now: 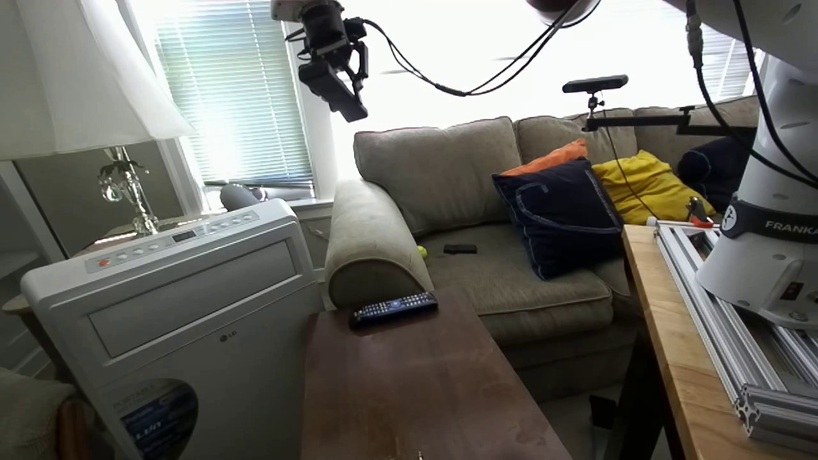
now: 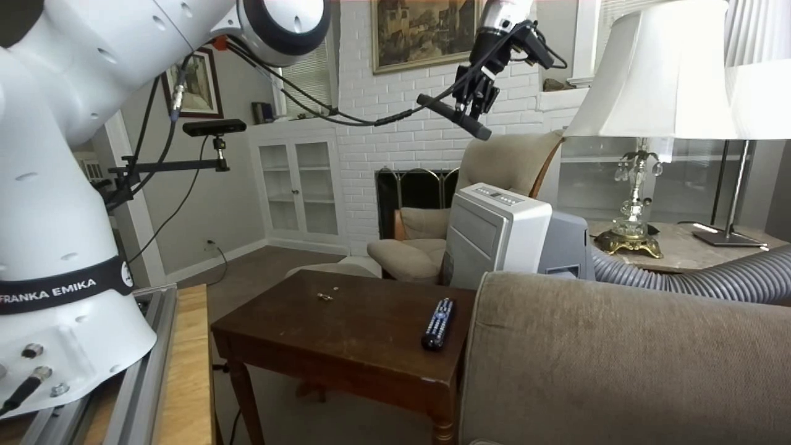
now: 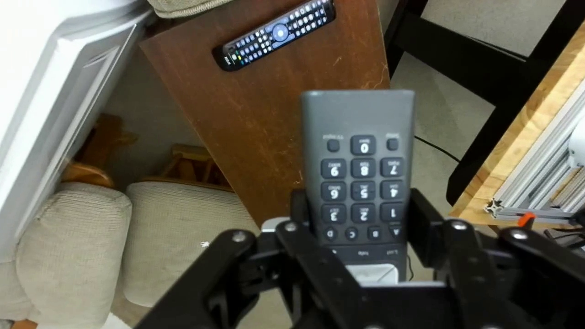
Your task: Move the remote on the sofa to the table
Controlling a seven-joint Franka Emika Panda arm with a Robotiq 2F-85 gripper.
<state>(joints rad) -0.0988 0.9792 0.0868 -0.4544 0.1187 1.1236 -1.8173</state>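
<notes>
Across the middle of the wrist view, gripping the remote point(image 3: 358, 114) by its long sides between the two fingers point(image 3: 299, 208) of the gripper point(image 3: 358, 210), with number keys reading upside down and one end jutting past the fingertips. High in both exterior views, holding it in open air, well above the table point(image 1: 409, 390). Past the remote in the wrist view, showing the table's left edge on a slant from upper left to lower centre and, at right, a strip of floor point(image 3: 427, 119) between table and pale bench point(image 3: 521, 137). At right on the table in an exterior view, showing a second remote point(image 2: 439, 324) with bluish keys near the edge beside the sofa point(image 2: 618, 358); leaving a broad stretch of brown wood leftward, as far as small brassy bits point(image 2: 324, 296) toward the far edge. At left in an exterior view, showing a white air conditioner point(image 1: 268, 345) close along the table's left edge and, at centre on the sofa seat, a flat dark object point(image 1: 460, 248) too small to make out, near a yellow-green ball point(image 1: 422, 252)
</notes>
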